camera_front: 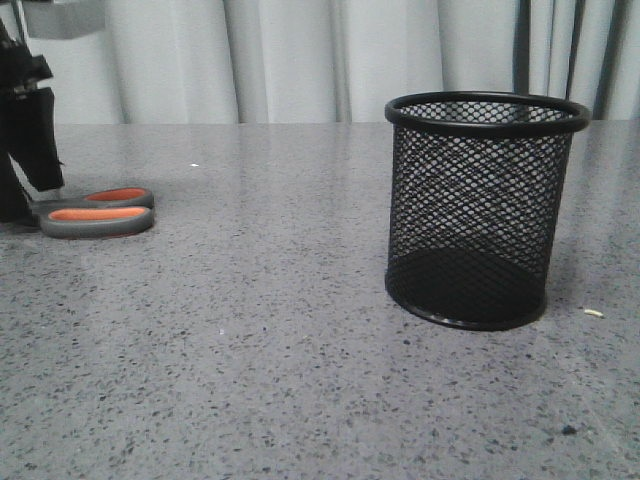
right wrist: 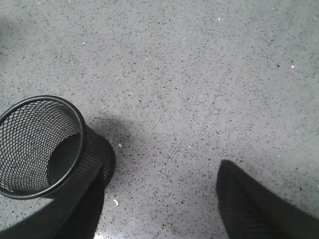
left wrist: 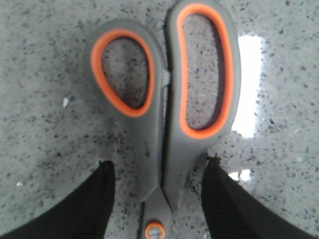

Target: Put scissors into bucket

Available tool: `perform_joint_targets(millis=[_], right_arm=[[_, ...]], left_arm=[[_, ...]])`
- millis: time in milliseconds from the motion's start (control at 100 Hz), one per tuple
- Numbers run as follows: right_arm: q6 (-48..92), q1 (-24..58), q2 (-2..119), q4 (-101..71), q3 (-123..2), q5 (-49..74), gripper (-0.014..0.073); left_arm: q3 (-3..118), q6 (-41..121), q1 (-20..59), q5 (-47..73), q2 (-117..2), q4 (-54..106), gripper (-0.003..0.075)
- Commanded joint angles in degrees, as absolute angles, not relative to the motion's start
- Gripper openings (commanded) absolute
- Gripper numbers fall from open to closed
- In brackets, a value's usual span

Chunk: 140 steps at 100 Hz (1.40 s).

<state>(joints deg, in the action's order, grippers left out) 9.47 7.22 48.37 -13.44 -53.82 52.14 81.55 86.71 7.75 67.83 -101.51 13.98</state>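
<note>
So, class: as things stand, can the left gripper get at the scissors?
Probably yes. The left gripper is open, its fingers on either side of the scissors near the pivot, which lie flat on the table. Nothing stands between them.

i see soft, even light in the front view, slightly hazy. a blown-out glare patch sits on the table (left wrist: 247, 84) beside the scissors (left wrist: 164, 114). the bucket (right wrist: 42, 147) casts a soft shadow.
</note>
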Motion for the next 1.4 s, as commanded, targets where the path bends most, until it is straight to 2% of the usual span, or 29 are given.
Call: perform_joint_targets(millis=[0, 470, 560, 710, 950, 1150, 1390], right_arm=[[10.06, 7.29, 48.34, -13.53, -55.62, 49.45, 0.0437], [10.06, 7.29, 48.34, -13.31, -55.62, 49.34, 0.0437], [10.06, 7.29, 48.34, -13.31, -55.62, 49.34, 0.0437], [10.06, 7.29, 48.34, -13.31, -55.62, 49.34, 0.0437], [10.06, 7.29, 48.34, -13.31, -55.62, 49.34, 0.0437], [10.06, 7.29, 48.34, -14.83, -55.62, 49.05, 0.0437], [13.39, 7.29, 48.24, -30.8, -55.62, 44.24, 0.0437]], left_arm=[[83.45, 87.42, 8.21, 68.25, -100.09, 15.04, 0.0369], [83.45, 88.06, 8.21, 68.55, -103.19, 15.28, 0.0351], [83.45, 88.06, 8.21, 69.23, -103.19, 15.51, 0.0257], [83.45, 88.06, 8.21, 71.52, -103.19, 15.5, -0.0018], [84.75, 87.95, 8.21, 72.45, -100.07, 17.39, -0.0019], [91.57, 85.14, 8.67, 73.08, -93.05, 22.84, -0.0019], [98.36, 79.92, 15.34, 73.08, -84.04, 22.69, -0.0019]])
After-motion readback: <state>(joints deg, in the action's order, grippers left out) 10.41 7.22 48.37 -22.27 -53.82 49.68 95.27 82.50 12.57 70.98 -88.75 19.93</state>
